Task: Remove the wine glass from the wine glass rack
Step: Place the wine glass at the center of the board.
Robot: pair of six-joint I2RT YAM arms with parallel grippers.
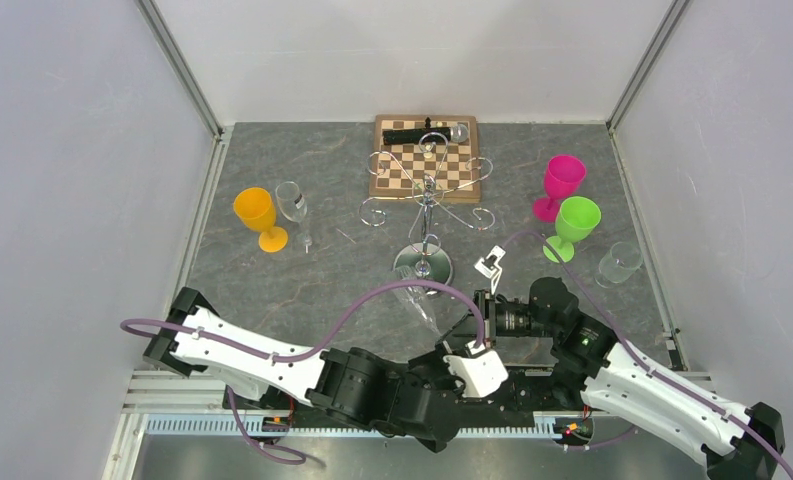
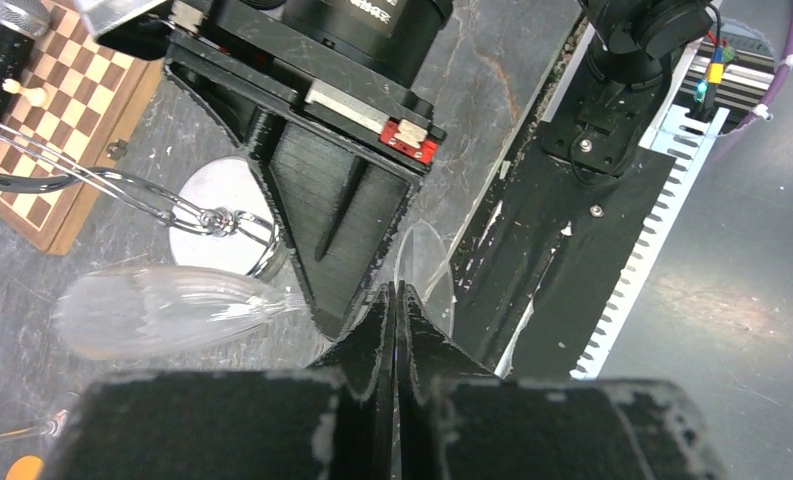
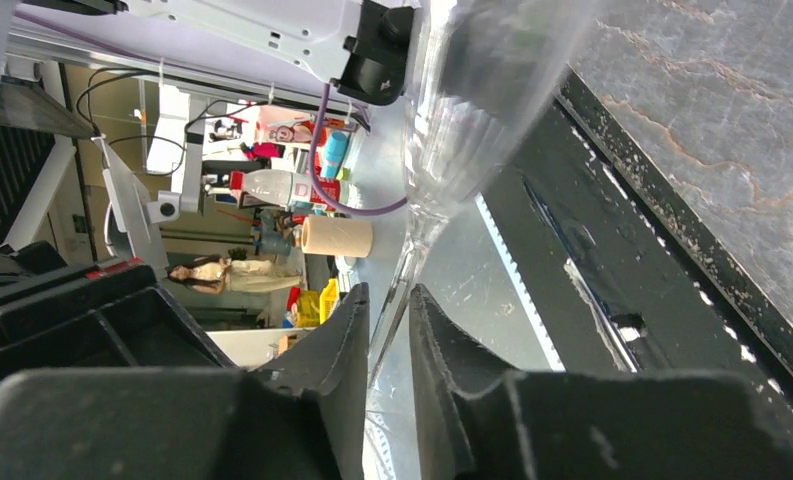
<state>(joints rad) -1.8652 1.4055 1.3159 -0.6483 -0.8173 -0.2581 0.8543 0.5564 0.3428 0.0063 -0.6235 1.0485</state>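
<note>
At the near edge of the grey surface (image 1: 302, 290), just in front of the wine glass rack (image 1: 427, 205), a clear wine glass (image 1: 417, 298) hangs tilted on its side between two robot arms, free of the rack's curled hooks and close to its mirrored base (image 1: 424, 267). The right gripper (image 3: 387, 292) is closed to a narrow slot with the stem running through it, the ribbed bowl jutting out beyond. The left gripper (image 2: 396, 292) has its fingers pressed together, apparently pinching the rim of the glass's foot; that contact is hard to confirm. Held at two points, the glass seems to be steadied for lowering or handing over, which would suggest the lift-off itself is done. No liquid shows in its bowl. On either side, well apart, an orange goblet (image 1: 257, 215), a pink goblet (image 1: 562, 180), a green goblet (image 1: 577, 222) and two clear glasses (image 1: 292, 200) (image 1: 620, 262) stand upright with nothing visible inside. A chessboard (image 1: 442, 175) lies behind the rack.
</note>
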